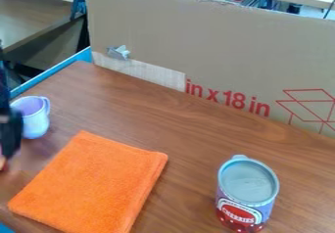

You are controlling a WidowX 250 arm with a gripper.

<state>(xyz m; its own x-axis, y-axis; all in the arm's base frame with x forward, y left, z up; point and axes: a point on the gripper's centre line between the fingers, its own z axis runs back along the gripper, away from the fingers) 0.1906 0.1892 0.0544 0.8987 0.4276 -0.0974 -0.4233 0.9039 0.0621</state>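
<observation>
At the left edge of the camera view hangs the black gripper (9,131), partly cut off by the edge. It stands in front of a pale lavender cup (36,122) and covers part of its left side; whether they touch I cannot tell. The cup is upright, its handle at the upper right. A small pinkish-orange thing (3,162) shows just below the gripper, too little of it to name. A folded orange cloth (91,183) lies flat to the right of the gripper. At the lower right a can with a cherry label (243,207) stands upright.
A tall cardboard panel (216,46) with red print borders the back of the brown wooden table (190,153). A silvery piece of tape (118,52) sticks to it at the left. A blue edge (52,71) runs along the table's upper left side.
</observation>
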